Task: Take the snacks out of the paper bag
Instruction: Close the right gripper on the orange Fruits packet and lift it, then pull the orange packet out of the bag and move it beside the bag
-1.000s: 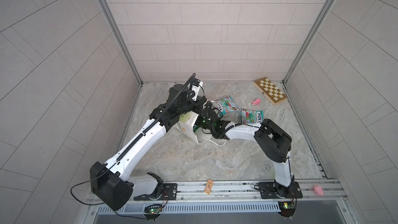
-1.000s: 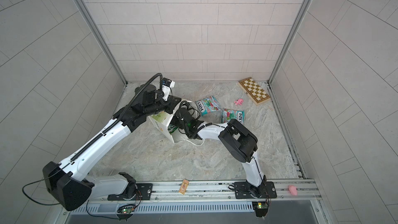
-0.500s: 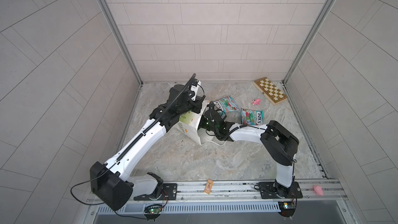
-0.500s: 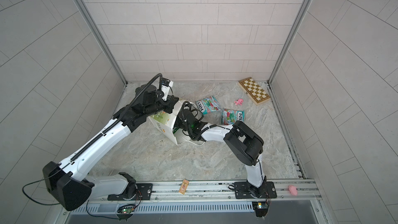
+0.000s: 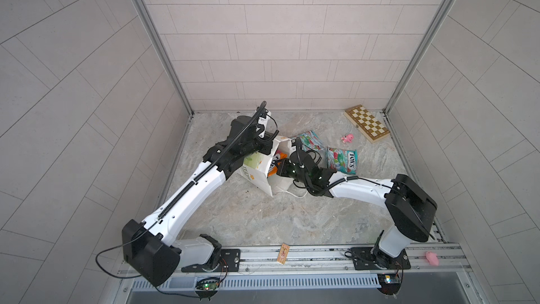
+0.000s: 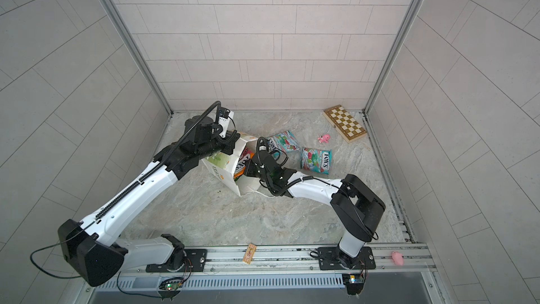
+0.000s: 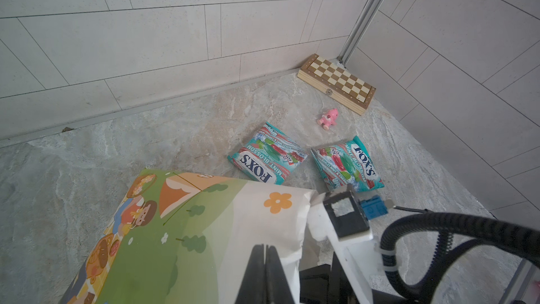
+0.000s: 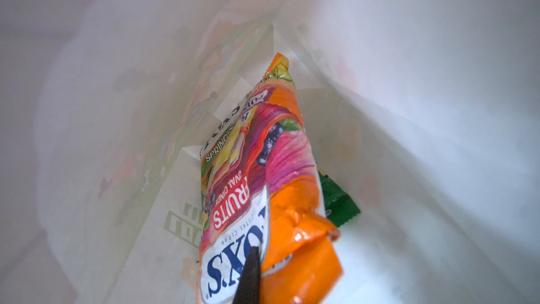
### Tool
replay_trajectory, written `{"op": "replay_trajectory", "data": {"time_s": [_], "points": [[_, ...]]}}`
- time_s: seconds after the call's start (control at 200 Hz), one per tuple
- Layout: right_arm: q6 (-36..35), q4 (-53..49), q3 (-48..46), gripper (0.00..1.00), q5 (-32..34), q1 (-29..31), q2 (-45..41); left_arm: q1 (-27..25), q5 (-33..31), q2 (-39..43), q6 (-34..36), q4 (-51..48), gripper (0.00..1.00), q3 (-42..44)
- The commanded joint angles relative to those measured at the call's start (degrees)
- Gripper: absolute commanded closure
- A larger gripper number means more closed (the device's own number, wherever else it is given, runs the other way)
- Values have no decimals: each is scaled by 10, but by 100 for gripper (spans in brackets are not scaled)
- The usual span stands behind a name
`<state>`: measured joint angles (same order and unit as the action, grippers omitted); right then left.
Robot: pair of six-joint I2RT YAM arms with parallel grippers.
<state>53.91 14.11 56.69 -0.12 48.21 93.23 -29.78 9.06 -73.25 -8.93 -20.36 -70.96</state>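
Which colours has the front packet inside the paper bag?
The packet is orange and pink, white label; best in the right wrist view.

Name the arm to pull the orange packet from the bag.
Right. The right arm has its jaws inside the paper bag, shut on the orange FOX'S packet; the left arm has its jaws shut on the bag's edge.

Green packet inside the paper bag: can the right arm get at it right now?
Probably not: the right end effector is shut on the orange packet, which lies over the green packet.
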Motion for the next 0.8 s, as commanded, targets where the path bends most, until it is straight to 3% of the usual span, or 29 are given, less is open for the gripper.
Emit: {"op": "replay_trajectory", "data": {"time_s": [0.0,0.45,0.796], "points": [[-41,-28,-13,100,22,-6,-41,-2,8,10,11,9,100,-3],[-227,-83,-55,100,15,-14,-157,-1,24,10,10,15,100,-1],[-316,-176,-44,100,-9,-14,-247,-1,26,10,7,21,100,3]]}}
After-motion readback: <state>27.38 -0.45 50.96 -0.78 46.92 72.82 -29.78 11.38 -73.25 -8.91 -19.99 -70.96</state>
